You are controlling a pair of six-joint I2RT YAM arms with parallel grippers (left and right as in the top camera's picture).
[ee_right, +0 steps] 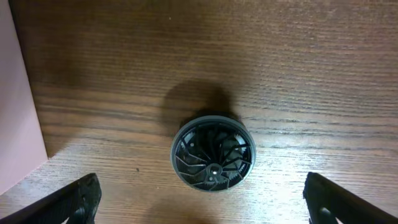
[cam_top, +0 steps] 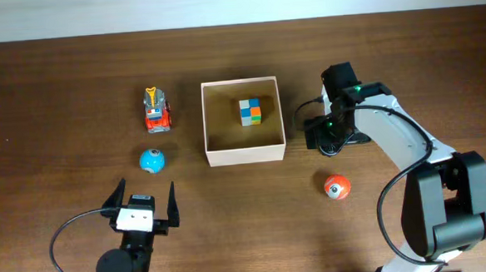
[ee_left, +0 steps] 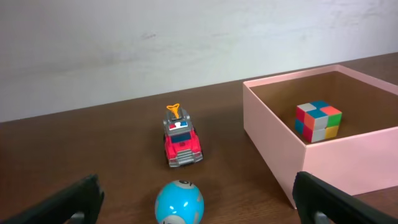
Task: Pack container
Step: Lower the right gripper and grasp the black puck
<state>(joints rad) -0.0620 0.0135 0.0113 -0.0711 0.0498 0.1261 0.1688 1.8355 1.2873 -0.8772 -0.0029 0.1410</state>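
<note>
R gripper (ee_right: 200,202) hangs spread wide & empty, pointing straight down, a finger each side of a dark spoked disc (ee_right: 213,154) on the table (cam_top: 57,79), not touching it. Box (cam_top: 246,156) lies at 9 o'clock from this gripper in overhead, just beside. Its wall shows at the left edge of the R wrist view, w/ a strip of bare wood btwn wall & disc. Likely next move, as I judge it: close on disc, lift, short hop toward 9 o'clock over the rim. Disc is round, no long axis, so wrist angle shouldn't matter. It lies flat & low, so fingers prob. need to get right down near the wood. R arm is far nearer than L. L gripper (cam_top: 142,201) sits at 7 o'clock from box, well apart, also spread & holding nothing; blue ball (cam_top: 152,161) at its 12, truck (cam_top: 157,110) beyond that. Orange ball (cam_top: 336,186) at 6 o'clock from R gripper. Box: mid-table, square, open top, thin pale walls (pinkish in wrist views), tan floor, sides squared to table edges. One multicolour cube (cam_top: 250,111) inside, toward the 1 o'clock corner; rest of floor bare, so room for more.
</note>
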